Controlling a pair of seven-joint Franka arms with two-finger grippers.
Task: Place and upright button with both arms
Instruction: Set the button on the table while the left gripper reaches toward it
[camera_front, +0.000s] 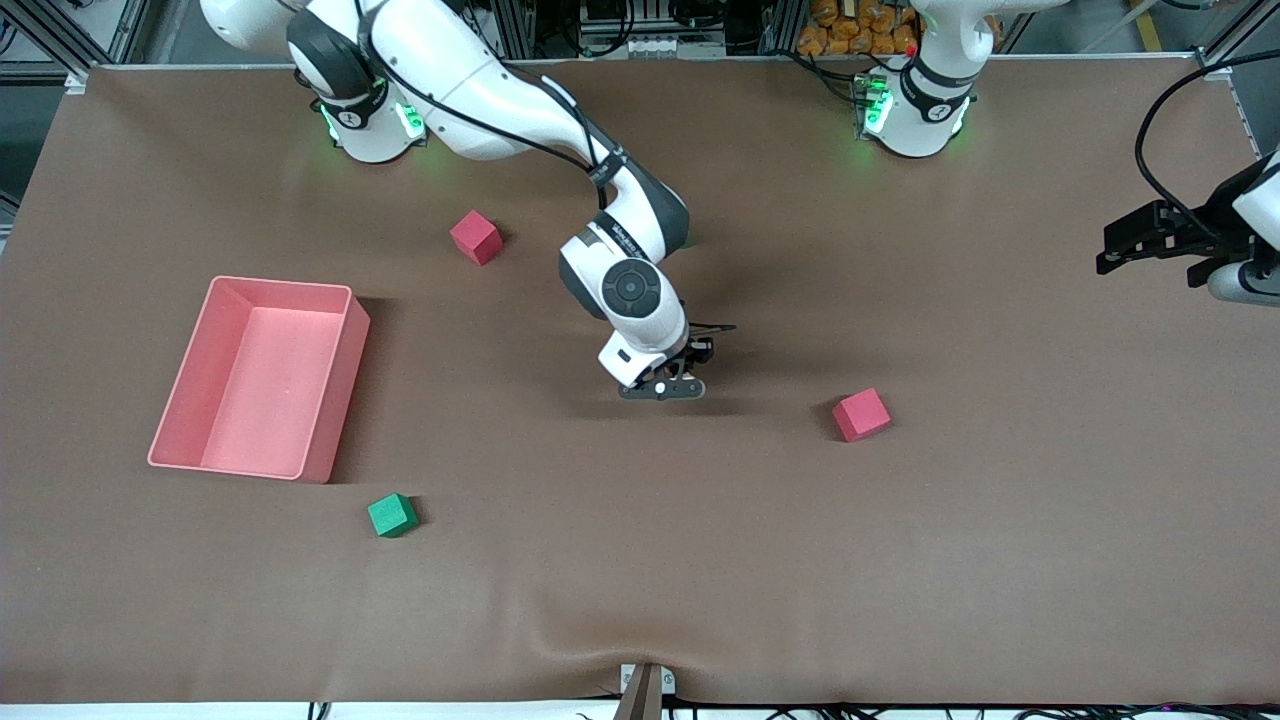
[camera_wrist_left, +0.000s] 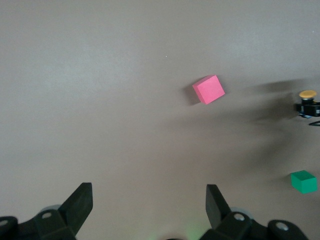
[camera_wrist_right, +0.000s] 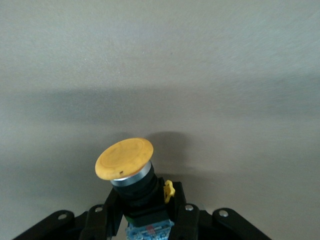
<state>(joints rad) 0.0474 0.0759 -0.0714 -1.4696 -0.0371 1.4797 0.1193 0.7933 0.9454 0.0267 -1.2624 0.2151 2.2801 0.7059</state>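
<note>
Button (camera_wrist_right: 125, 160) first: you have it pinched in the right gripper (camera_wrist_right: 145, 220), the black fingers pressed together on its dark body while the round orange cap sticks out beside the fingers, tilted to one side. Its long axis runs across the line of the fingers, so the cap points out sideways while the fingers point down. In the front view the right gripper (camera_front: 668, 385) hangs low over the middle of the brown table (camera_front: 640, 600), with the red cube (camera_front: 861, 414) lying toward the left arm's end of it and the green cube (camera_front: 392, 515) toward the right arm's end.

Your left gripper (camera_wrist_left: 149, 207) waits with its fingers spread wide, holding nothing, up over the left arm's end of the table and well apart from the button. From its wrist view you can see the cap (camera_wrist_left: 307, 94) past the red cube (camera_wrist_left: 209, 89).

So the right arm is the nearer one by far. I judge that setting the button down cap-up depends on turning that wrist until the fingers' line lies near level.
</note>
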